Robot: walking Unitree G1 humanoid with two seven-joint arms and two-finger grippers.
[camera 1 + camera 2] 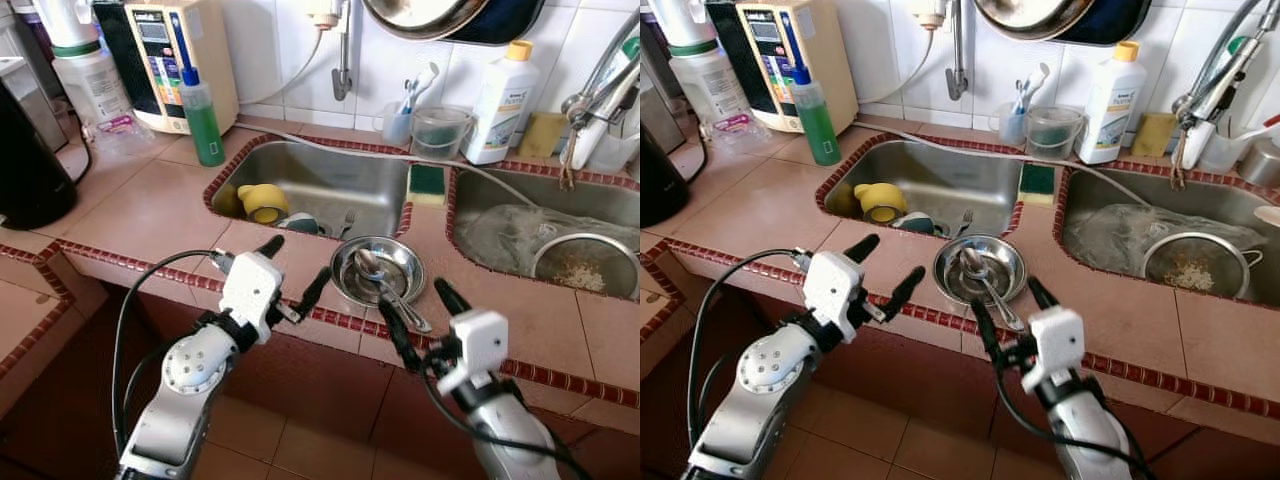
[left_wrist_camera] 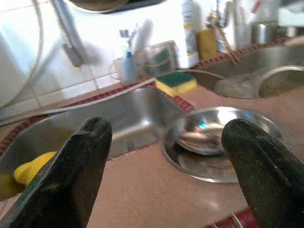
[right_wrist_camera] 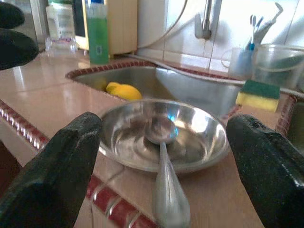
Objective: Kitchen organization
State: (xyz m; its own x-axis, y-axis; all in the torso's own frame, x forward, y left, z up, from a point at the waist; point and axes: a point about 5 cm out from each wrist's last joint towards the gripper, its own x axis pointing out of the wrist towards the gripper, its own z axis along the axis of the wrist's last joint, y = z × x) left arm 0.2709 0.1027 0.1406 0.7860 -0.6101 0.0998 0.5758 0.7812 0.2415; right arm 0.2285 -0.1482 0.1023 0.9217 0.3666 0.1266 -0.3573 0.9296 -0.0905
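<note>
A small steel bowl (image 1: 390, 255) sits on the tiled counter near its front edge, in front of the left sink's right end. A metal spoon (image 1: 397, 297) lies in it, its handle sticking out over the rim toward me. My left gripper (image 1: 292, 268) hovers open just left of the bowl, nothing between its fingers (image 2: 71, 175). My right gripper (image 1: 422, 318) is open at the counter's front edge, just in front of the bowl and spoon handle (image 3: 167, 194), holding nothing. The bowl (image 3: 190, 128) lies between its two fingers in the right wrist view.
The left sink (image 1: 300, 152) holds a yellow cup (image 1: 263, 203) and some cutlery. A sponge (image 1: 427, 180) lies on the divider. The right sink holds a strainer (image 1: 585, 265). A green soap bottle (image 1: 203, 120), a white bottle (image 1: 500, 100) and a black appliance (image 1: 25, 160) stand around.
</note>
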